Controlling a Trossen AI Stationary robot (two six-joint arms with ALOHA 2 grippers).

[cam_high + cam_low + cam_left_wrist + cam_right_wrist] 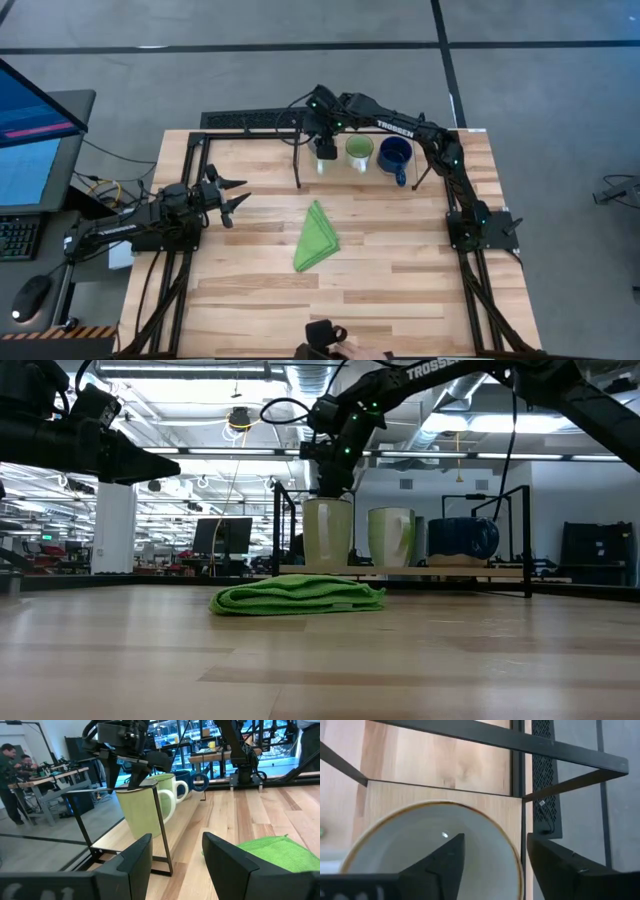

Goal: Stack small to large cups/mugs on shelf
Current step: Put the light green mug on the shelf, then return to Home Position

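Three mugs stand upright in a row on the shelf (pixel 260 155) at the table's far edge: two light green ones (pixel 359 150) and a dark blue one (pixel 396 155). In the low view they show as green (pixel 327 532), green (pixel 391 536) and blue (pixel 463 538). My right gripper (pixel 326 146) points down over the leftmost mug (pixel 420 855) and is open. One finger (pixel 445 862) is inside the mug and one finger (pixel 560 867) is outside its rim (pixel 516 865). My left gripper (pixel 238 195) is open and empty at the table's left.
A folded green cloth (pixel 317 238) lies mid-table. Thin black posts and a rail (pixel 495 737) frame the shelf around the mugs. A dark object and a person's hand (pixel 335 342) show at the near edge. A monitor (pixel 30 130) stands left of the table.
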